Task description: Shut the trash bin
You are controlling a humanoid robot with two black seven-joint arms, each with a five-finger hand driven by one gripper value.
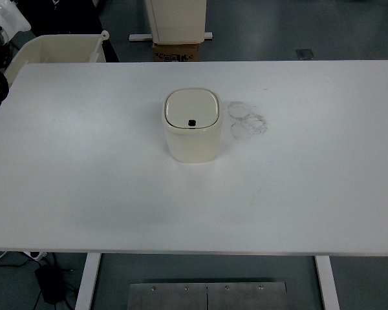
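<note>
Near the middle of the white table (116,194), slightly toward its far edge, the cream trash bin (192,134) stood upright with its square, rounded lid (192,108) lying flat and shut on top, a small dark latch (191,123) showing at the lid's near side. Just to the right of the bin, faint ring-shaped smudges (247,120) marked the tabletop without touching the bin. Neither robot hand reached over the table; only a white and dark piece of the left arm (1,19) showed at the far left corner, beyond the table's edge, and whether its fingers were spread or curled could not be told, since no hand was visible. No part of the right arm showed. Beyond the far edge, near the left corner, sat a cream tub (58,48), and farther along that edge a cardboard box (176,51) stood under a pale cabinet (178,19).
</note>
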